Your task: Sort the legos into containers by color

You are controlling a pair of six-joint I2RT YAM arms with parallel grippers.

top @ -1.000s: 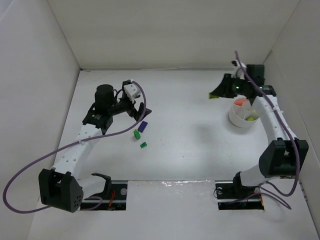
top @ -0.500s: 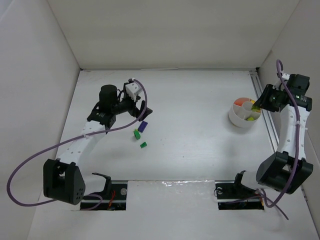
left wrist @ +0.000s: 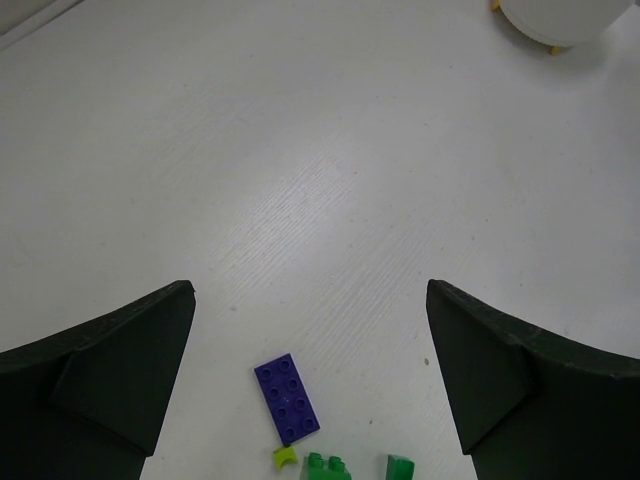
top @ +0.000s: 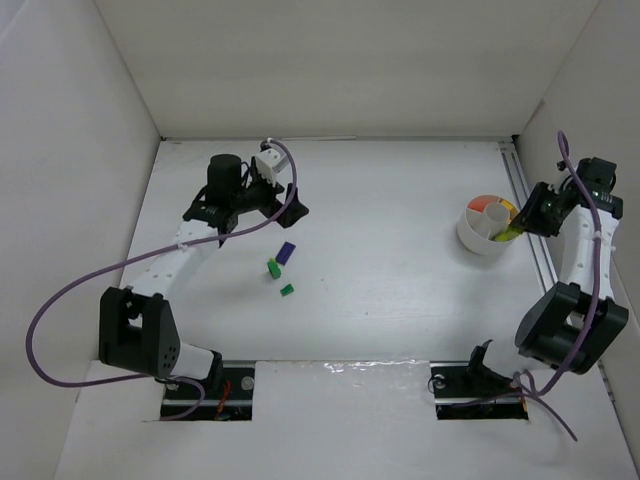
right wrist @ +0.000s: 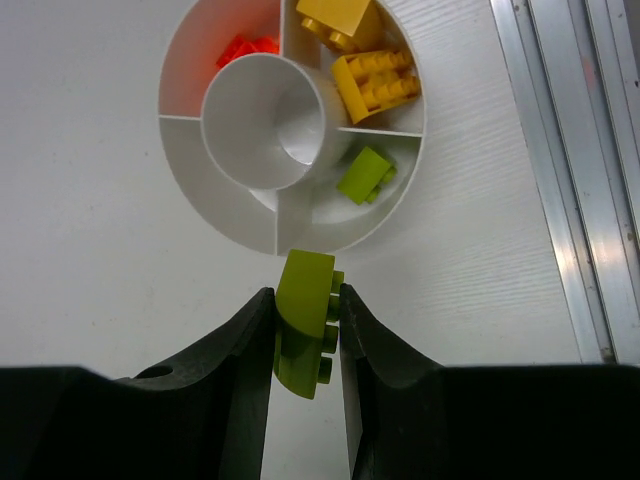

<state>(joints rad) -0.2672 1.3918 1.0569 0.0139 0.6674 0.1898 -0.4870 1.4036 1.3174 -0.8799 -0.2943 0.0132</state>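
Pinching 1 lime-green lego (right wrist: pixel 305 335) beside bowl (right wrist: pixel 207 192): right jaws

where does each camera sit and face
top external: above, behind the robot, facing down at the table; left arm, right arm show
left wrist: on that wrist, angled down; open left fingers flank the purple lego
right wrist: likewise, facing the bowl; right fingers grip a lime lego
all three show the bowl
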